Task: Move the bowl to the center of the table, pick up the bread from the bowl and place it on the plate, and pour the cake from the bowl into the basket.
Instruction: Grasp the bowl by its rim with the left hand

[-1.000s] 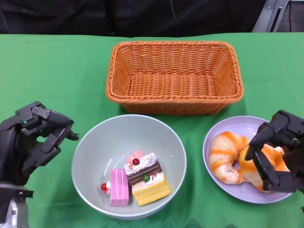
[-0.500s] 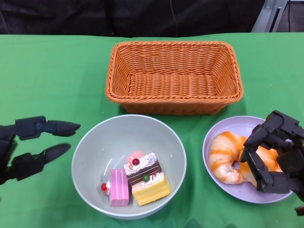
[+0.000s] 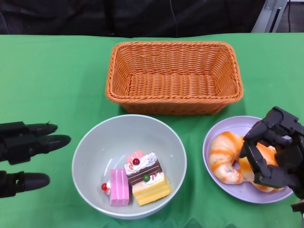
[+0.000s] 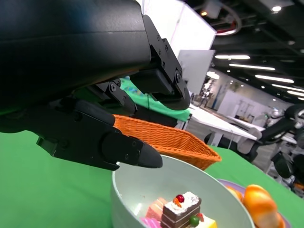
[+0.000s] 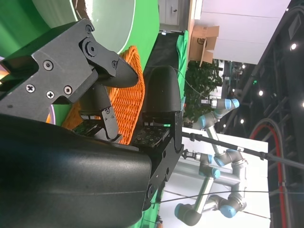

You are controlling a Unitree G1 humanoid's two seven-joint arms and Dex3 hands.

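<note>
Head view: bench [image 3: 57, 80] covered in smooth matte green cloth. Item, basket [image 3: 174, 76]: rectangular, orange-brown woven wicker, sloping ribbed walls, at the far middle of the bench. Item, bowl [image 3: 95, 156]: round, pale grey-green, smooth and glossy, near the front centre, just before the basket. In it, cake [image 3: 146, 178]: blocky layered slices, one yellow sponge with white cream and a green bead, one dark brown with white top and a red bead, one flat pink slab beside them. Item, plate [image 3: 240, 124]: round, lilac, smooth, to the right of the bowl and apart from it. On it, bread [image 3: 227, 159]: curved croissant shape, glossy, striped orange and cream. Left hand [image 3: 23, 156]: black, matte, its fingers [image 3: 45, 142] stretched straight toward the bowl and spread apart, holding nothing, short of the bowl's rim. Right hand [image 3: 275, 149]: black, angular, hooked over the right part of the bread with bent fingers [image 3: 254, 161]; whether they press or merely arch over the bread cannot be told. Right wrist view: black shell and screwed finger plates up close, a strip of wicker and bowl rim behind; grip not shown. Left wrist view: rounded black fingertips parted above the green cloth, beside the bowl's rim, cake visible within. No legible writing or brand marks in any view.
</note>
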